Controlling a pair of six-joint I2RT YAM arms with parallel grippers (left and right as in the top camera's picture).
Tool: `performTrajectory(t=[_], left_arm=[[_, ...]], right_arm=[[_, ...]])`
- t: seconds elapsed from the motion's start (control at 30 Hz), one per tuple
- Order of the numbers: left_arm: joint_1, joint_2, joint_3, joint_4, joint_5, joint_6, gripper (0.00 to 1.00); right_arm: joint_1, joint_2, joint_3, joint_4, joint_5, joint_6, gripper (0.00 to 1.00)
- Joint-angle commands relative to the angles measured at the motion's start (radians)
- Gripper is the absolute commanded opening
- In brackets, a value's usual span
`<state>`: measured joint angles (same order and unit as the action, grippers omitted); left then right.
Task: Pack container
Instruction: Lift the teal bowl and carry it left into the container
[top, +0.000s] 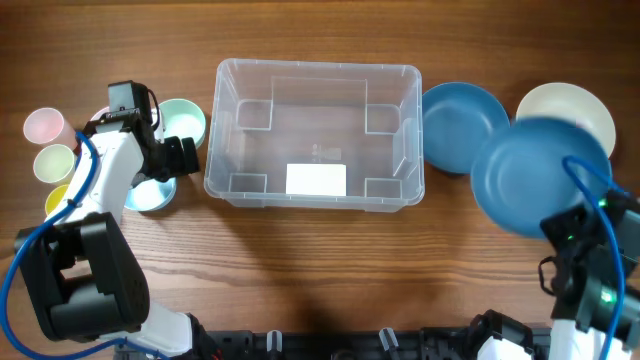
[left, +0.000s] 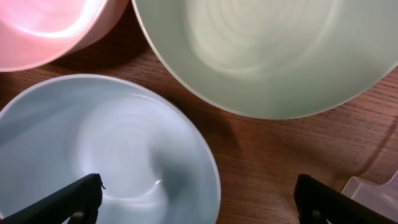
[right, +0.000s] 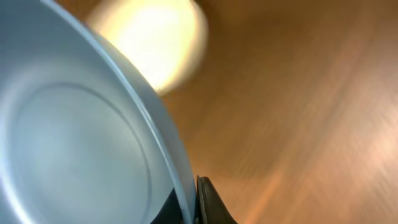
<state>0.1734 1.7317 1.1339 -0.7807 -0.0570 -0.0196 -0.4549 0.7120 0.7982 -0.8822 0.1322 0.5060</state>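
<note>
A: Grippers?
B: Right gripper (right: 193, 202) is clamped on the rim of the lifted blue plate (top: 540, 175), which is off the table, right of the container (top: 313, 135). Left gripper (left: 196, 202) has its jaws wide and holds nothing, low over the light blue bowl (left: 106, 155).
A: Container position?
B: Mid-table, between the arms.
A: How should the plate go in?
B: My read: carry it left, high enough to clear the right wall and the second blue plate (top: 463, 125) just beside it. Level it, lower it flat onto the base, and only then release. A rim pinch could let it swing, so go slow.
A: Contents?
B: Container holds nothing, only a white label (top: 316, 179) on the base. The light blue bowl and the green bowl (left: 267, 56) are both empty.
</note>
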Motion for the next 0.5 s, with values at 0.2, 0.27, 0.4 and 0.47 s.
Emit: performTrajectory(t=[0.2, 0.27, 0.4, 0.47], left_arm=[[0.005, 0.010, -0.008, 0.000, 0.012, 0.013, 1.00], [0.005, 0.010, -0.008, 0.000, 0.012, 0.013, 1.00], [0.005, 0.010, -0.008, 0.000, 0.012, 0.013, 1.00], [0.005, 0.010, -0.008, 0.000, 0.012, 0.013, 1.00]], right_arm=[[0.014, 0.010, 0.163, 0.113, -0.544, -0.381, 0.04], [0.032, 0.026, 0.165, 0.142, -0.600, -0.412, 0.04], [0.106, 0.070, 0.165, 0.200, -0.634, -0.459, 0.04], [0.157, 0.101, 0.166, 0.228, -0.634, -0.476, 0.04]])
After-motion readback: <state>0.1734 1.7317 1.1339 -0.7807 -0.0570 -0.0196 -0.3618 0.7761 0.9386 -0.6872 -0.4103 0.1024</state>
